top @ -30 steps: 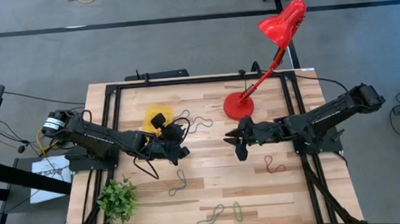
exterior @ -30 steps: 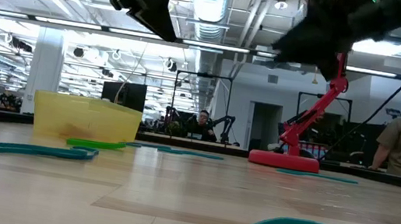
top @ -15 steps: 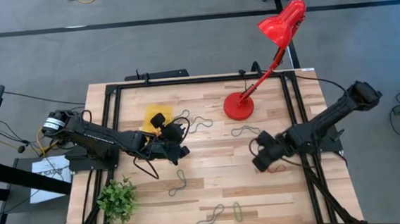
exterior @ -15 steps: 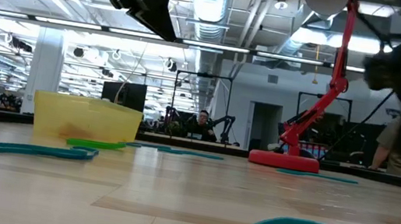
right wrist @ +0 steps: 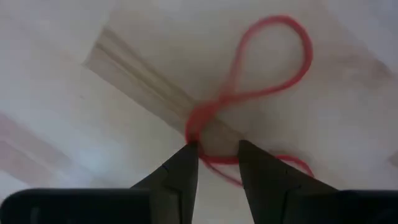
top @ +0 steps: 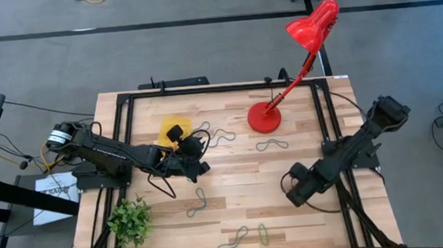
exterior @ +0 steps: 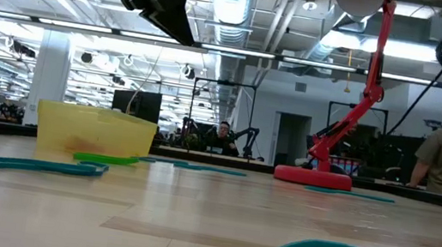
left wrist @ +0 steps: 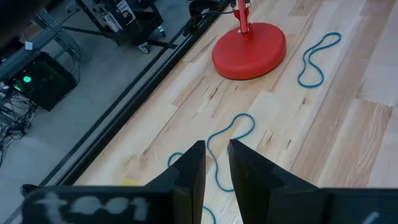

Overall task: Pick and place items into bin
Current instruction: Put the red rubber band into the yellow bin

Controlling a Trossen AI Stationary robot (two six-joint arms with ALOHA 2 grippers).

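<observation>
Several loops: thin floppy rubber-band-like loops [top: 200, 202] lie scattered on the pale wooden worktop [top: 232, 170], none visibly inside the bin yet.
Near edge: a green and a grey loop [top: 249, 235] lie nearest the front, well apart from both arms.
Right end effector: the right end effector [top: 295, 191] hangs low over the front right of the worktop; the right wrist view shows its fingers [right wrist: 177, 171] slightly apart, straddling the crossing of a red figure-eight loop [right wrist: 249, 99], probably lined up to pinch it where the strands bunch.
Left end effector: the left end effector [top: 196, 158] hovers mid-left just beside the bin, fingers [left wrist: 193, 165] nearly together and empty, seemingly waiting.
Bin: the small translucent yellow rectangular plastic tray [top: 172, 129] sits at the back left, within the left arm's reach.
Far: a red desk lamp's round base [top: 264, 117] stands behind, with a grey loop [top: 271, 145] near it.
</observation>
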